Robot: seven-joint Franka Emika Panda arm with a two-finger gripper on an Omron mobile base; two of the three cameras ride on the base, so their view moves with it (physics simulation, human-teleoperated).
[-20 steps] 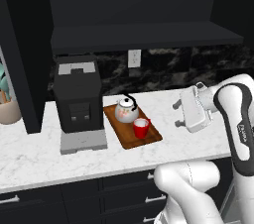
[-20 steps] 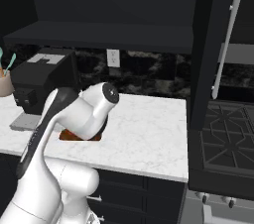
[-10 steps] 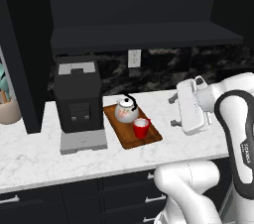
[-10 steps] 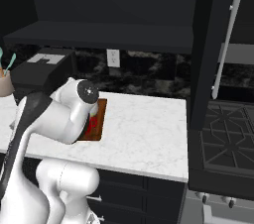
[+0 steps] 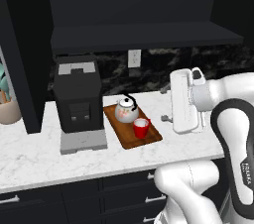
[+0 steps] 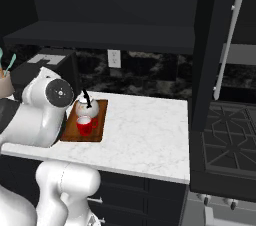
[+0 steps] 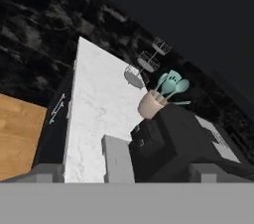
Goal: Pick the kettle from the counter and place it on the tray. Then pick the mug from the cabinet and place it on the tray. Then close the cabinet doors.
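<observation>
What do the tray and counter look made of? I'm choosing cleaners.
Tray: likely wood, matte reddish-brown with faint grain. Counter: marble-look stone, white with grey veining, smooth; real stone or laminate can't be told.

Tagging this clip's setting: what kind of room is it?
A rendered home kitchen, it seems: a marble-look counter over dark drawers, a black coffee machine beside a wooden tray with a kettle and mug, and a gas stove to the right.

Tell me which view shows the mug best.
The left base view: the mug stands clear on the tray in front of the kettle. The right base view shows it too, beside the arm. The hand view looks along the counter instead.
</observation>
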